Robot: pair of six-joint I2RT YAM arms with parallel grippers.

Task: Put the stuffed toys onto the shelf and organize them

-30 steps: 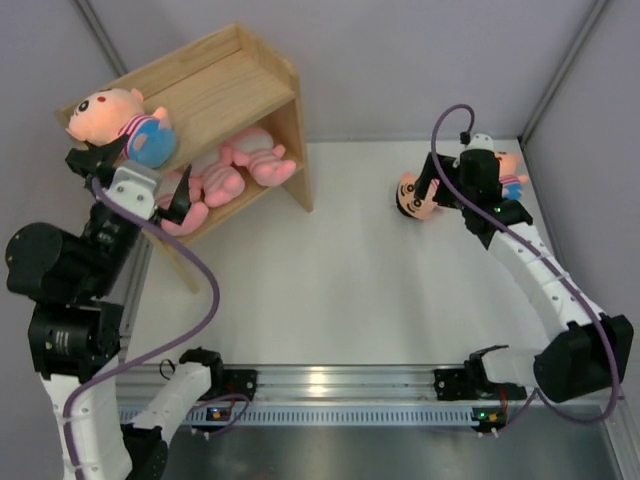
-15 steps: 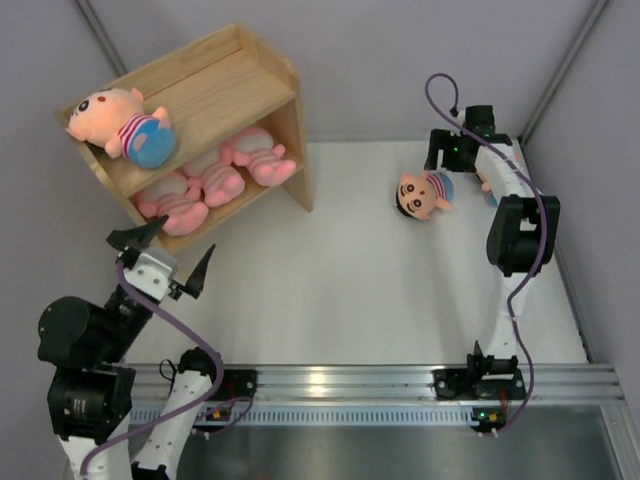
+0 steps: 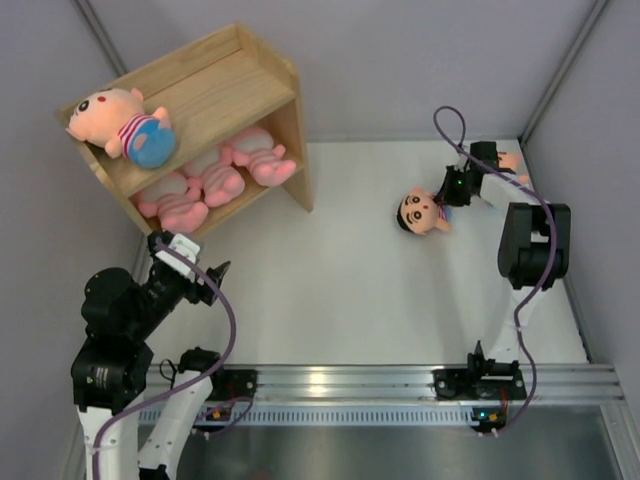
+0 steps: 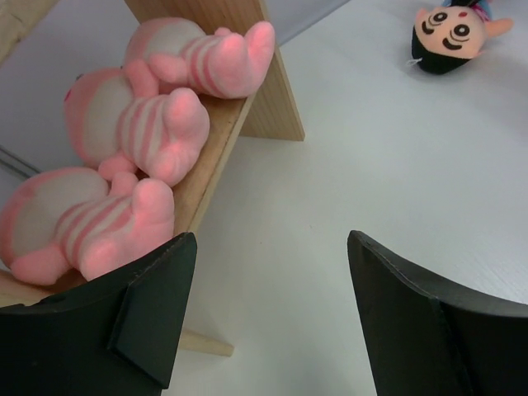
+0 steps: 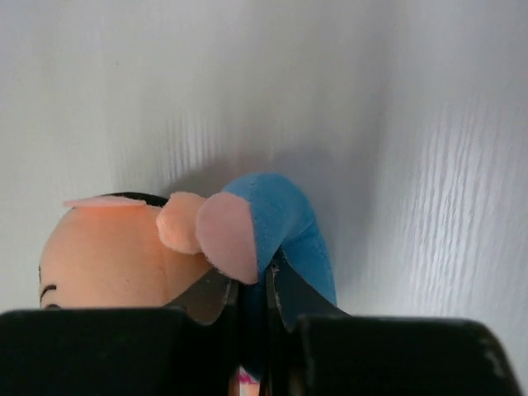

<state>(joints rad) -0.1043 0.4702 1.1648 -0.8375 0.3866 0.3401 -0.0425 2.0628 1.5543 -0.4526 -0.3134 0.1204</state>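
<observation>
Right gripper (image 5: pixel 252 285) clamped on doll (image 3: pixel 420 210) by blue bottom, right of shelf (image 3: pixel 250 80) (thin pinch): lift slowly. Left gripper (image 4: pixel 268 313) apart, empty.

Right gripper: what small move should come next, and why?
Probably lift straight up. The right gripper looks shut on the doll, at its blue bottoms. The doll lies on the table, and the shelf stands away to the left.
</observation>
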